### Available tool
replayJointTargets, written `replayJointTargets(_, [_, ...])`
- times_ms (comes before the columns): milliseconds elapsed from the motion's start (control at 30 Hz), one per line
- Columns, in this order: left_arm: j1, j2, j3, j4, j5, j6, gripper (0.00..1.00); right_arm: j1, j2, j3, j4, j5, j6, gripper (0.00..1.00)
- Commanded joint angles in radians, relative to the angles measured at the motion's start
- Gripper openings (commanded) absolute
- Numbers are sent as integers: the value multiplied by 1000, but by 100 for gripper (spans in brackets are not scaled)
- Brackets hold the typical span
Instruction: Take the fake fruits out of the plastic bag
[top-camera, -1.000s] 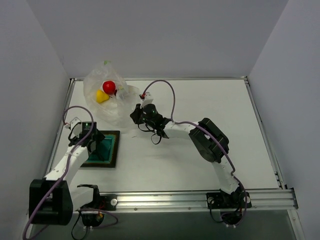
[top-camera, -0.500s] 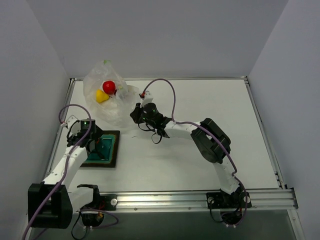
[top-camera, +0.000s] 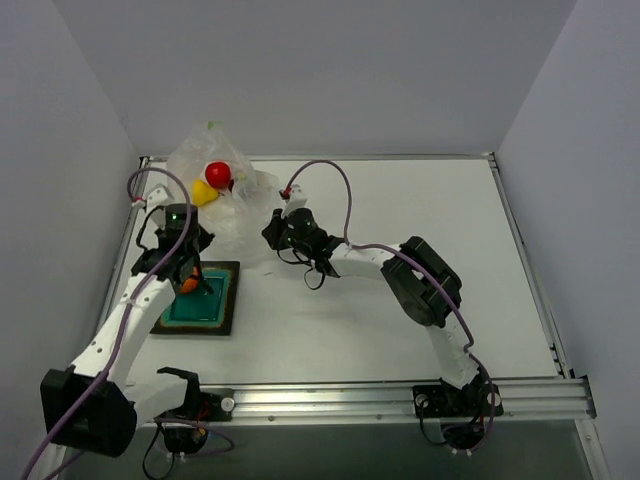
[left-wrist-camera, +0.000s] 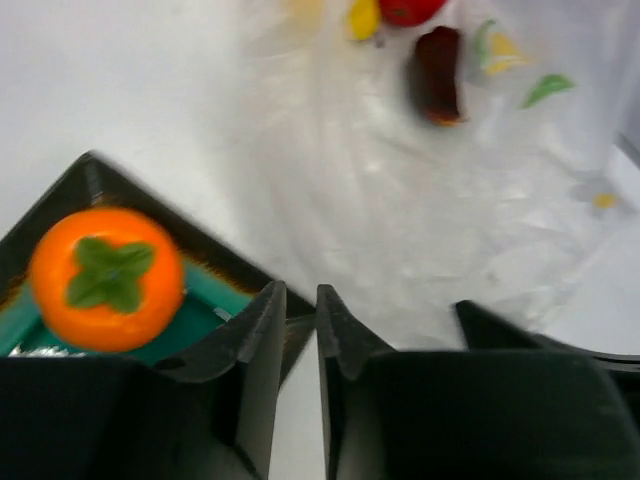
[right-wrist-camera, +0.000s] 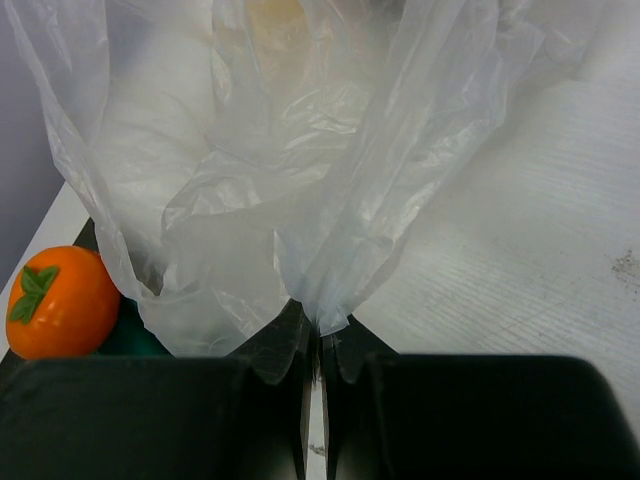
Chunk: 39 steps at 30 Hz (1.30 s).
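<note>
My right gripper (right-wrist-camera: 318, 338) is pinching the bag (right-wrist-camera: 300, 180) film, jaws pressed together on it. My left gripper (left-wrist-camera: 300, 305) is hovering nearly closed and empty, the orange (left-wrist-camera: 107, 278) lying in the tray (left-wrist-camera: 205, 255) just left of it.

Left black gripper (left-wrist-camera: 301, 305): jaws nearly together.
Right black gripper (right-wrist-camera: 318, 330): jaws pressed together, arm reaching far left.

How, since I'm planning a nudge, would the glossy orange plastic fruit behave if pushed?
The glossy orange plastic fruit looks round, so it would likely roll. Its shiny skin may slip. The dark rim of the green square tray could stop it.
</note>
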Motion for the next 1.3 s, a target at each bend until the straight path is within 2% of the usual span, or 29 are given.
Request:
replayJointTargets(0, [-67, 139, 207, 88, 11, 100, 13, -2, -65, -18, 38, -2, 0, 0])
replayJointTargets(33, [-70, 222, 245, 97, 21, 110, 5, -2, -65, -23, 40, -5, 0, 0])
replayJointTargets(67, [-70, 262, 314, 104, 34, 118, 3, -2, -68, -24, 38, -5, -1, 0])
replayJointTargets(200, [-64, 515, 501, 87, 69, 176, 2, -2, -82, -29, 38, -12, -11, 0])
replayJointTargets(333, [-53, 701, 688, 26, 48, 242, 2, -4, -86, -29, 40, -21, -14, 0])
replayJointTargets(467, [-12, 813, 787, 22, 5, 298, 3, -5, -85, -36, 57, -30, -8, 0])
replayJointTargets(500, [16, 829, 798, 31, 0, 322, 11, -5, -85, -44, 61, -33, -6, 0])
replayJointTargets(633, [74, 913, 856, 25, -44, 409, 28, -5, -92, -81, 90, -39, 6, 0])
replayJointTargets(700, [94, 931, 857, 34, -60, 451, 34, -4, -100, -98, 115, -54, 17, 0])
replayJointTargets(767, [120, 935, 830, 56, -61, 469, 45, -4, -105, -118, 130, -58, 25, 0])
replayJointTargets(833, [145, 930, 792, 105, -26, 473, 58, -4, -105, -125, 140, -59, 26, 0])
replayJointTargets(967, [189, 944, 781, 143, 37, 462, 74, -4, -94, -121, 137, -62, 17, 0])
replayJointTargets(1267, [208, 1000, 825, 209, 111, 454, 85, 2, -50, -112, 144, -79, 17, 0])
